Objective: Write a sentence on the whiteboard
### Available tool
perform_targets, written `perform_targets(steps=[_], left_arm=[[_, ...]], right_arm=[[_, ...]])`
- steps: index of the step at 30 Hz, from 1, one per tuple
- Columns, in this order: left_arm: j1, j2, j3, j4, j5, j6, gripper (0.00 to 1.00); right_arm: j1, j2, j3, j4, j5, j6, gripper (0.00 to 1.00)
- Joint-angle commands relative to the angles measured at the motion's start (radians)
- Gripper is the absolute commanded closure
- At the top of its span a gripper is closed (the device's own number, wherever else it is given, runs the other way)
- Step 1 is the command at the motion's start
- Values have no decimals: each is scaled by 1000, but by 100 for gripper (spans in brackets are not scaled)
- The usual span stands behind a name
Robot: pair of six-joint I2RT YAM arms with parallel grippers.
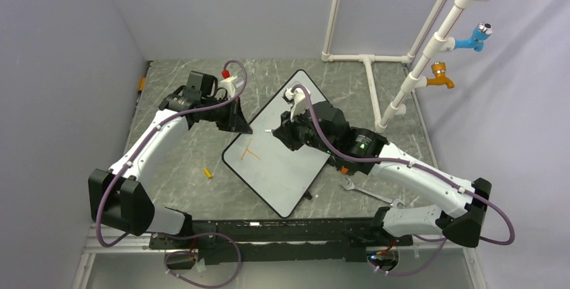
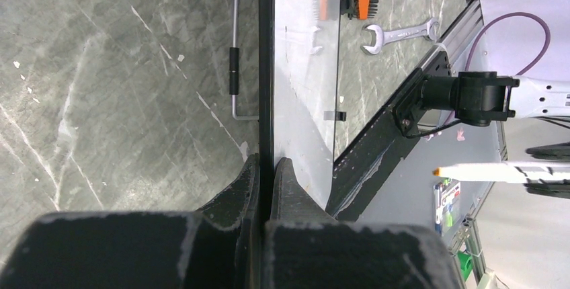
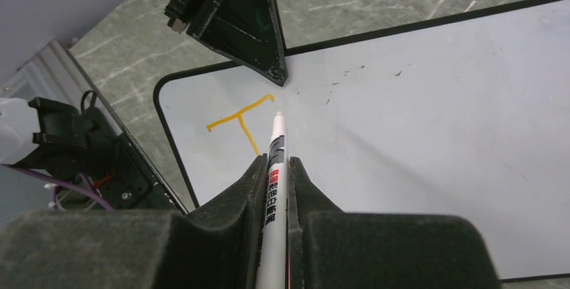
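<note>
Whiteboard (image 1: pixel 289 171), where is it?
- Middle of the table (image 1: pixel 195 188), turned cornerwise. The left gripper (image 1: pixel 243 126) is pinched tight on its far-left rim.
- And the right gripper (image 1: pixel 281 136)?
- Clamped on a marker (image 3: pixel 277 142), tip just right of the sentence (image 3: pixel 240 118), which is only an orange T near the left corner. Whether the tip touches, I cannot tell.

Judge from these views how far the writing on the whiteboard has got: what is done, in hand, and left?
Done: one orange letter, a T, stands near a corner of the whiteboard. In hand: the left gripper is shut on the board's rim, holding it; the right gripper is shut on the marker, its tip beside the T. Left: the rest of the sentence; no other letters show.
</note>
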State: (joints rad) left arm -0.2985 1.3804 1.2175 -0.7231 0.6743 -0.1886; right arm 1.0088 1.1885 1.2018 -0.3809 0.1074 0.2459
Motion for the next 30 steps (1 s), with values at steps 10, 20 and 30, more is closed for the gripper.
perform_targets(steps=[10,20,30], left_arm=[[1,-9,15,20,-184,72,100],[-1,-45,6,34,-154,110,100],[-6,-51,3,40,-138,138,100]], right_arm=[[-3,-25,-29,2,33,-21,100],[-2,-105,-131,64,-30,-62,100],[-3,-84,-154,130,-49,-87,100]])
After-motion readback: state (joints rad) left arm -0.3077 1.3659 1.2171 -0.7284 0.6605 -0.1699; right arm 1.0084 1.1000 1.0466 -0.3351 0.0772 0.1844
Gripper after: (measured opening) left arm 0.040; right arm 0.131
